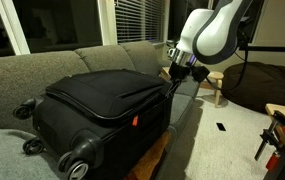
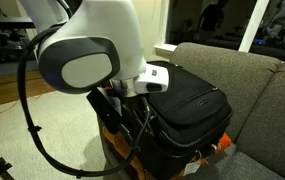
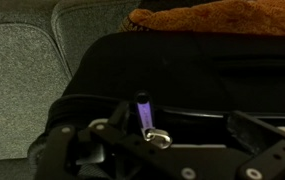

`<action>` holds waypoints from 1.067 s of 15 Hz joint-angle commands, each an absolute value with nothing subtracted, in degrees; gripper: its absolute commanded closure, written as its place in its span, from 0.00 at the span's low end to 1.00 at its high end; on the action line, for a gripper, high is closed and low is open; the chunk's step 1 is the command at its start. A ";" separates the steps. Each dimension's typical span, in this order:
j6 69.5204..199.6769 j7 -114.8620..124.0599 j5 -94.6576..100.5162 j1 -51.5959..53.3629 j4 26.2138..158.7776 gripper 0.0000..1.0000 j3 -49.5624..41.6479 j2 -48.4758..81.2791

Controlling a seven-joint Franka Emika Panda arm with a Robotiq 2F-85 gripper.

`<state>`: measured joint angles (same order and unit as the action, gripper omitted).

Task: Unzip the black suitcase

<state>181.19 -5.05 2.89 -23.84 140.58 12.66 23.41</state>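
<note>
My tool (image 1: 172, 68) hangs spread wide, pinching nothing, at the far end of the suitcase (image 1: 102, 100), which lies flat on the couch (image 1: 22, 70). If I close here I may catch fabric instead of the zip pull. Because the couch is soft, a tug along the seam could drag the whole case rather than run the zip. Only the wrist view shows a purple tab (image 3: 140, 110) and a metal piece (image 3: 157, 136) between the jaws; together they are the zip pull. In an exterior view the arm (image 2: 82, 60) hides that end.
</note>
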 commanded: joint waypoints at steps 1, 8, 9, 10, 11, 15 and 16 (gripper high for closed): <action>179.85 -7.88 1.36 -27.46 138.33 0.00 15.57 26.15; 178.74 -8.81 0.53 -30.68 137.77 0.46 18.18 27.02; 178.46 -8.81 0.27 -30.61 137.87 0.53 18.21 26.84; 178.29 -8.80 0.03 -30.43 137.95 0.59 18.16 26.69; 178.10 -8.74 -0.18 -30.10 138.02 0.66 17.98 26.48; 177.61 -8.57 -0.81 -29.12 138.32 0.91 17.12 25.92; 177.52 -8.50 -0.87 -28.77 138.45 0.93 16.79 25.79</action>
<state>179.11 -6.83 0.74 -29.15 139.22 17.09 25.00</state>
